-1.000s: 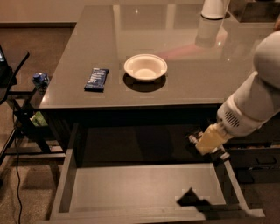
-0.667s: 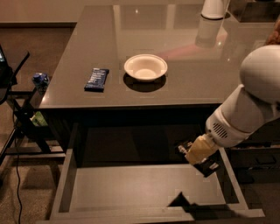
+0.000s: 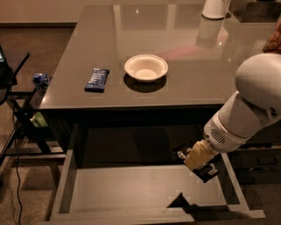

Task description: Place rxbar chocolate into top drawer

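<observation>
Camera view: hand (image 3: 196, 161) closed on rxbar chocolate (image 3: 207, 172), long axis diagonal, dark ends showing either side. Sits over right rear of open top drawer (image 3: 127, 190); drawer bottom directly below.

Glossy grey worktop (image 3: 184, 88), faint pink streak of reflection near back. Plain cream-white bowl (image 3: 145, 67). Left of it, dark blue bar (image 3: 97, 79), white lettering on wrapper. Matte grey top drawer (image 3: 131, 189), walls and bottom same grey. White robot arm (image 3: 250, 105). Tan gripper (image 3: 193, 162) with black parts at tip, over drawer's right side. Brown speckled floor (image 3: 26, 193). White object (image 3: 215, 9) at worktop's far edge.
</observation>
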You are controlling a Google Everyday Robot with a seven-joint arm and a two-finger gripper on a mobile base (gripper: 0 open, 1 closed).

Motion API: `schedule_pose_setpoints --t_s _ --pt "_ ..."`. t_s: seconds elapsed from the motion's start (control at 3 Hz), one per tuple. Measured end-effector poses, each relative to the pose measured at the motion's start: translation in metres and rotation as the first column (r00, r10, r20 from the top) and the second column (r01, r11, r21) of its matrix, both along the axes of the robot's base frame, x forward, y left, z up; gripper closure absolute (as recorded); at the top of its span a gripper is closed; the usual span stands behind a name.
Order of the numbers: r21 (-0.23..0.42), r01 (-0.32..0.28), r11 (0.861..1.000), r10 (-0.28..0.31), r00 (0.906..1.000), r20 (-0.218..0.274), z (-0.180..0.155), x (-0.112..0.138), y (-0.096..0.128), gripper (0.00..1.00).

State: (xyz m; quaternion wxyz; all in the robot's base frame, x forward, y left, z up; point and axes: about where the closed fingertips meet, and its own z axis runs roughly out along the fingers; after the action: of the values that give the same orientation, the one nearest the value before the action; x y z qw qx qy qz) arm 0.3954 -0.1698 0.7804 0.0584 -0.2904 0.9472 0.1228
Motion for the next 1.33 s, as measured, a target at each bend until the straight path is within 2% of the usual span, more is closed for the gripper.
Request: schedule_pose_setpoints --t_s 0.33,1.0,1.33 --pt "0.005 -0.010 1.000 0.011 0.9995 -0.030 -0.033 -0.006 0.017 1.00" --pt "0.035 -0.051 0.998 0.052 0.9978 -0.042 -0.090 0.006 0.056 1.00" --pt "0.036 -0.042 0.998 0.044 0.9982 -0.042 -0.100 0.006 0.063 1.00"
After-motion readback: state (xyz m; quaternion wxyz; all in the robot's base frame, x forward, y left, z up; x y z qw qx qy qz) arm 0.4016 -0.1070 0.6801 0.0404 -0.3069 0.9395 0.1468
